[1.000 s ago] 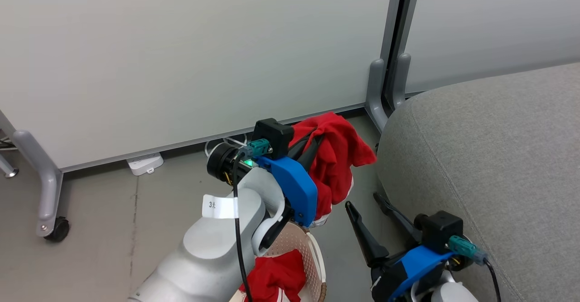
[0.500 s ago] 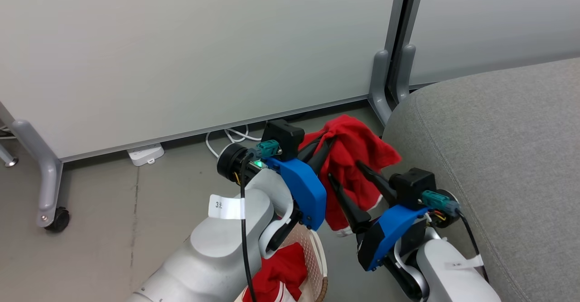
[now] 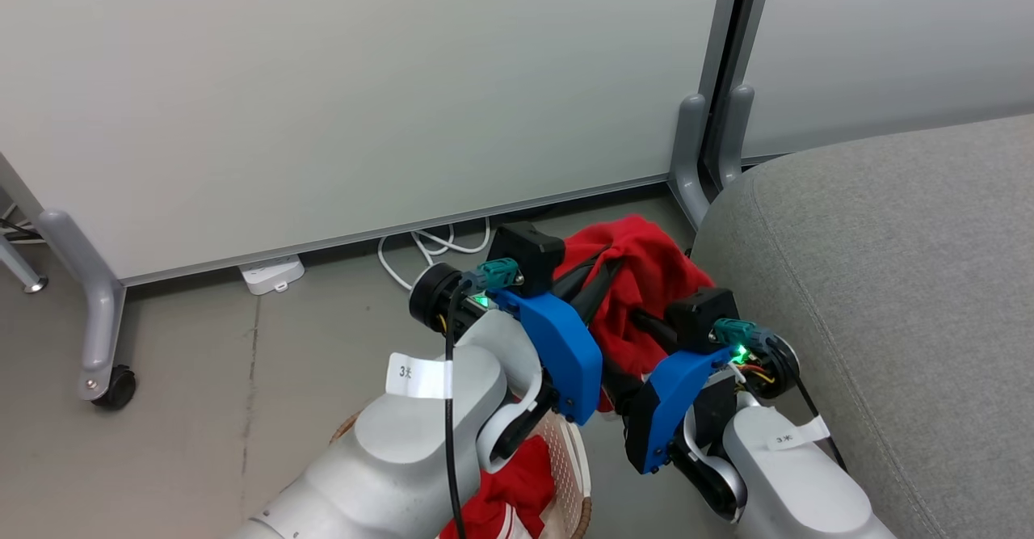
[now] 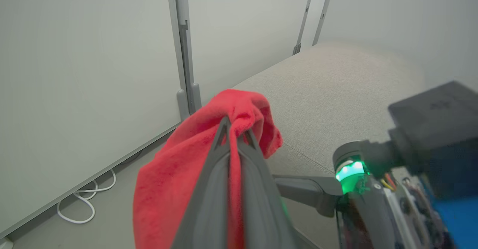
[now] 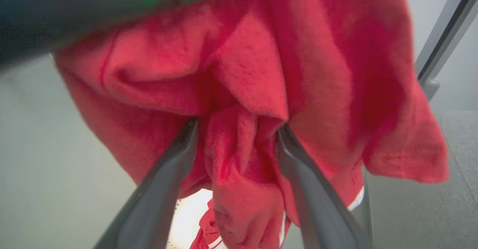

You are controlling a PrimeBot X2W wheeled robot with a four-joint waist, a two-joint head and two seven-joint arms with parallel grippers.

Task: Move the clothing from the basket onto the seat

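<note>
Red is what you have in hand: the red garment (image 3: 654, 268) hangs bunched from your left gripper (image 4: 235, 127), whose fingers are pressed together on a fold at its top. It is held clear of the floor (image 3: 242, 377), just beside the rounded edge of the grey seat (image 3: 888, 280) and up past the basket (image 3: 575, 466). Your right gripper (image 5: 235, 129) is spread, one finger on each side of a hanging fold lower down the same garment. The cloth touches both fingers, but they are not closed on it. A second red garment (image 3: 517, 486) with white trim lies in the basket, beneath your left forearm. A white cable (image 3: 428, 244) loops on the floor by the wall panel (image 3: 323, 78).
</note>
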